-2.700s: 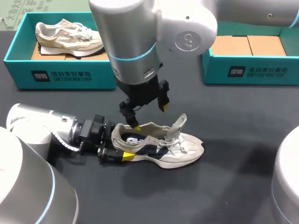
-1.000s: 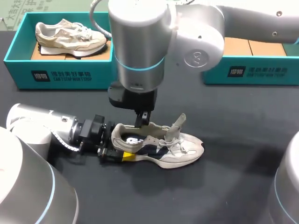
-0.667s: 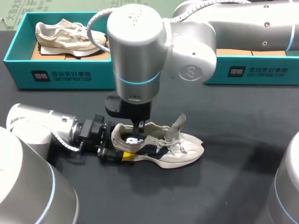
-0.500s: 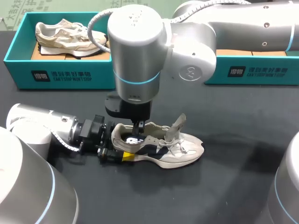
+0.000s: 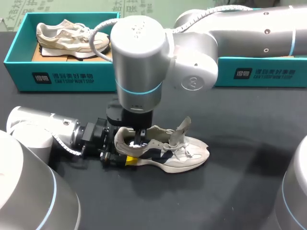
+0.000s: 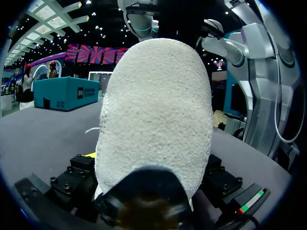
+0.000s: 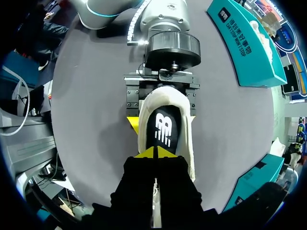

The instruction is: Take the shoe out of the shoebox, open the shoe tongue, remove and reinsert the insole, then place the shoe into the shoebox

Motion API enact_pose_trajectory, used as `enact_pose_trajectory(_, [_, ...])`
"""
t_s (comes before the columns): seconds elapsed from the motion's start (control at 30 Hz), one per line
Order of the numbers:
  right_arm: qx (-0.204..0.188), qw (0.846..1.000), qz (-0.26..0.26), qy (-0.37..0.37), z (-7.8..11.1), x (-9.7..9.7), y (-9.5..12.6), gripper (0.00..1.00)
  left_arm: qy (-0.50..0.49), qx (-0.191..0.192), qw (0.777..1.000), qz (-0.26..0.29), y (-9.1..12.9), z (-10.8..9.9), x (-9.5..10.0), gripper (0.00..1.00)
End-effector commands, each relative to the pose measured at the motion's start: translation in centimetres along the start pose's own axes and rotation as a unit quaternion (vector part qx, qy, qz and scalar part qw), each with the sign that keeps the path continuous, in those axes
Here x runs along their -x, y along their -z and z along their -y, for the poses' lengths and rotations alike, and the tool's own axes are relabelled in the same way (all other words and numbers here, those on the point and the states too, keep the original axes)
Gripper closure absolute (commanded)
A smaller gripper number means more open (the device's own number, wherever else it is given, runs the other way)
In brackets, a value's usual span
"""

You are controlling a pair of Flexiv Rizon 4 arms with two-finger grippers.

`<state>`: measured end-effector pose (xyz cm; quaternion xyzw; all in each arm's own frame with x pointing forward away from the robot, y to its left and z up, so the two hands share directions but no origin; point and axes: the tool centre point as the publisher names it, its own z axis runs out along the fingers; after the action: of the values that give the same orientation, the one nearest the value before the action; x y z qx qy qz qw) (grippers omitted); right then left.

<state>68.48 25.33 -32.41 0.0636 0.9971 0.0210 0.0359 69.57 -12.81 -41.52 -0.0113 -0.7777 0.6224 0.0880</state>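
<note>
Grips the heel of the shoe (image 5: 177, 155) from both sides with the left hand (image 7: 162, 120), sole on the table (image 5: 240, 143). Holds the yellow tips of the right hand (image 7: 156, 153) pressed together inside the shoe, at the black insole (image 7: 175, 143) with its white logo (image 7: 163, 128). Shows beyond the heel a teal, black-printed shoebox (image 5: 62, 76) with a second shoe (image 5: 69, 36); beyond the toe, another shoebox (image 5: 268, 74).

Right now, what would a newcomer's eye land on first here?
My right gripper, yellow tips together, is dipped into the heel opening of the shoe, over the black insole, mid-table. The left gripper clamps that heel from both sides. A second shoe lies in the teal shoebox at the far left.
</note>
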Motion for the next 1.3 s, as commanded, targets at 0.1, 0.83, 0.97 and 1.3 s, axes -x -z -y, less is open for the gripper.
enact_pose_trajectory(0.1, [0.007, 1.000, -0.004, 0.004, -0.6, 0.6, -2.1, 1.00, 0.000, 0.001, 1.000, 0.000, 0.0, 0.0, 0.1, 1.00])
enact_pose_trajectory(0.83, [0.002, 1.000, -0.007, -0.021, 1.3, 0.4, -6.1, 1.00, 0.000, 0.001, 1.000, 0.000, 0.0, 0.0, 0.1, 1.00])
enact_pose_trajectory(0.97, [0.000, 1.000, -0.001, -0.032, 2.0, 0.3, -6.0, 1.00, 0.000, 0.001, 1.000, 0.000, 0.0, 0.0, 0.1, 1.00])
enact_pose_trajectory(1.3, [-0.007, 0.998, 0.023, -0.060, 3.5, 0.7, -5.9, 1.00, 0.000, 0.001, 1.000, 0.000, 0.0, 0.0, 0.1, 1.00])
